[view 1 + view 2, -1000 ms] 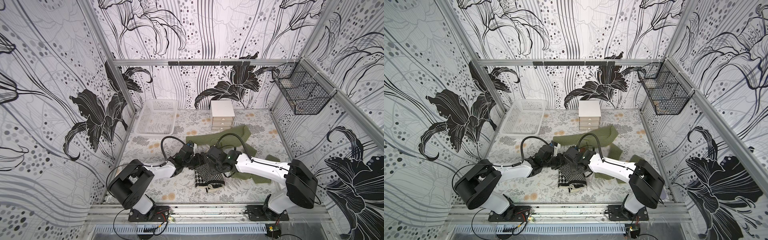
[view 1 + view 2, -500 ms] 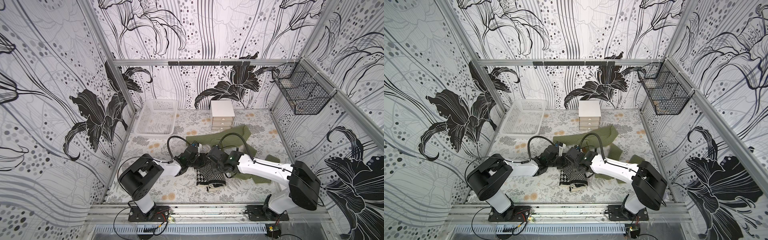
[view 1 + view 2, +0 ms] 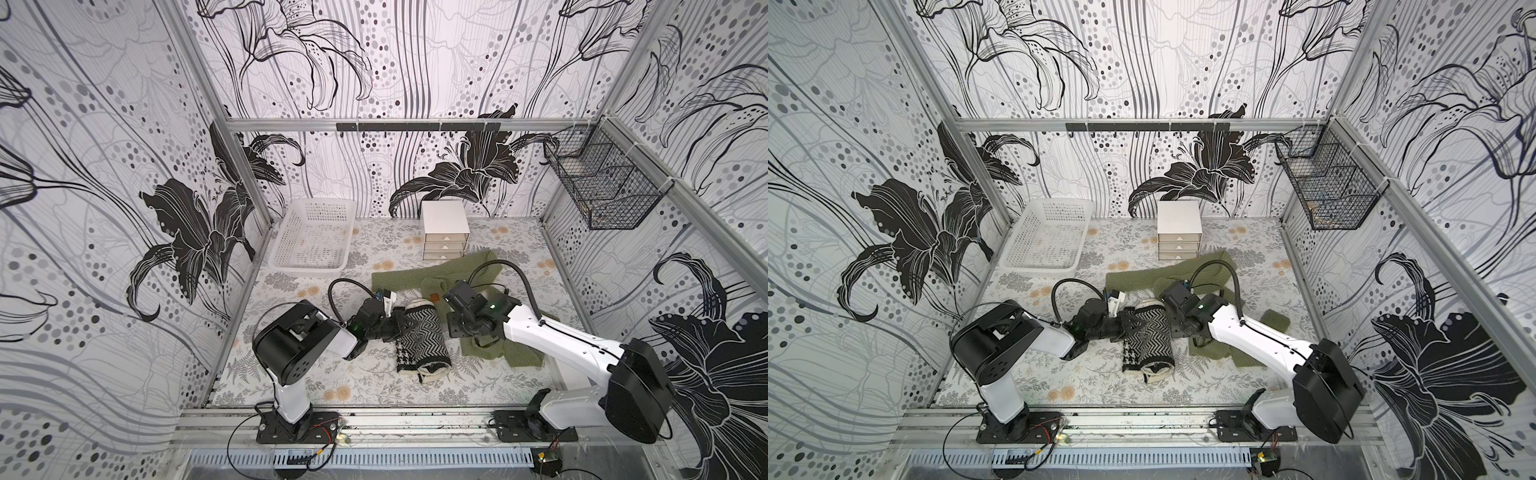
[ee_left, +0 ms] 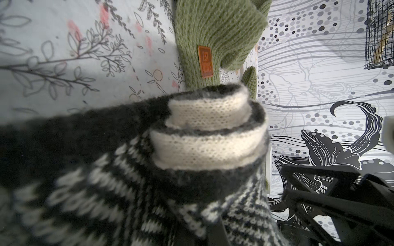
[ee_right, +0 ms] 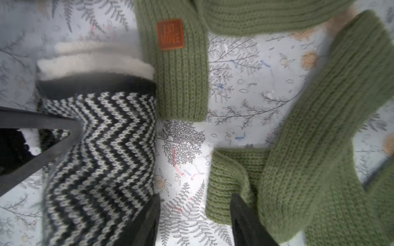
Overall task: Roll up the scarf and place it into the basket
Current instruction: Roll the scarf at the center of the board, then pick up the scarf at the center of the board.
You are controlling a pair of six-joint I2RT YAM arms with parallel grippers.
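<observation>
We found the rolled scarf on the table, long axis front to back, cream coiled end facing the rear wall, well apart from the basket. The left gripper was clamped on its side. The right gripper gaped, empty.

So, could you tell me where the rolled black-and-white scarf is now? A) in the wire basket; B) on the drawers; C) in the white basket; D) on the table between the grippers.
D: the scarf lies on the table between the left gripper and right gripper, far from the basket.
</observation>
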